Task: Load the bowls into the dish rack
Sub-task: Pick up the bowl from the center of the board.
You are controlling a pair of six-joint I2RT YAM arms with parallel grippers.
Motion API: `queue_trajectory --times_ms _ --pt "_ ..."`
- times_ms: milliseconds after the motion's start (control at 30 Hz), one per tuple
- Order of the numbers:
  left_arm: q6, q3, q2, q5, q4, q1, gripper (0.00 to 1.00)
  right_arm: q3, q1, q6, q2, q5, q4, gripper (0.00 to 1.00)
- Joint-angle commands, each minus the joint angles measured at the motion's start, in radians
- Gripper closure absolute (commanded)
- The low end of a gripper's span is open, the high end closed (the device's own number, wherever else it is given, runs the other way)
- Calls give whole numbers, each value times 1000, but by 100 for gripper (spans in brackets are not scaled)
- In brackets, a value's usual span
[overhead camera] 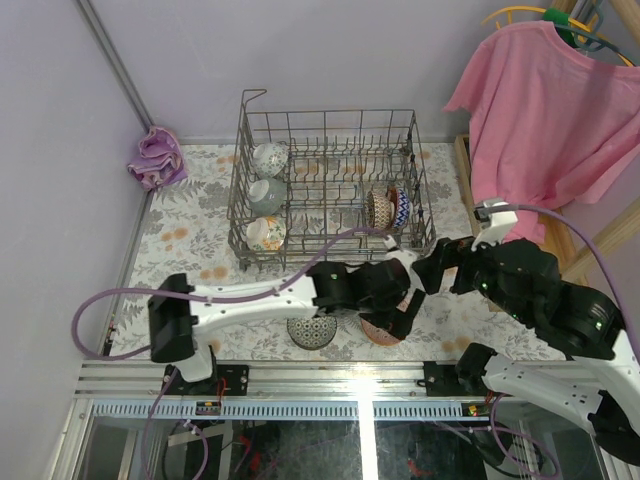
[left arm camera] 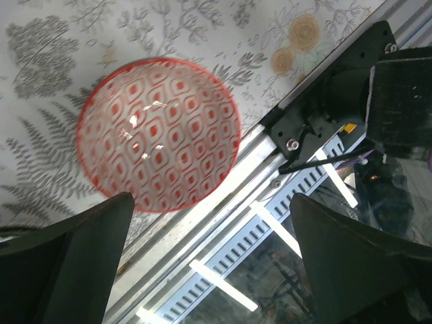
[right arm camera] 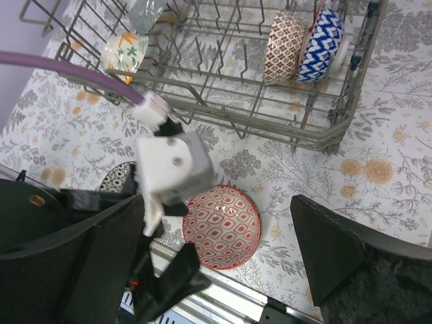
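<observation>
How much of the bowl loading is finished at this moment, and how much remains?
Done: five bowls stand in the dish rack. In hand: nothing is gripped; the open left gripper hovers above the red-patterned bowl. Left: that bowl and the dark patterned bowl beside it lie on the table.

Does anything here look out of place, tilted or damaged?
Nothing is spilled or broken. Only the red-patterned bowl stands out: it sits at the very near edge of the table, and its rim appears to reach the metal rail.
</observation>
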Motion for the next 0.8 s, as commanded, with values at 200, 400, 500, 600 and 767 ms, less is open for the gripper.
queue_trajectory --times_ms 200,400,500,600,767 --pt "-78 224 215 -113 -45 -58 8 37 -4 5 -66 48 -25 13" --pt "-94 324 323 -152 -87 -43 21 16 -5 10 -88 42 -25 15" --pt "-102 346 352 -154 -101 -32 27 11 -4 11 -96 41 -25 16" --pt "-107 325 361 -152 -89 -18 29 5 -5 11 -103 42 -28 16" --pt "-66 310 398 -87 -43 -15 47 3 -4 9 -100 37 -23 16"
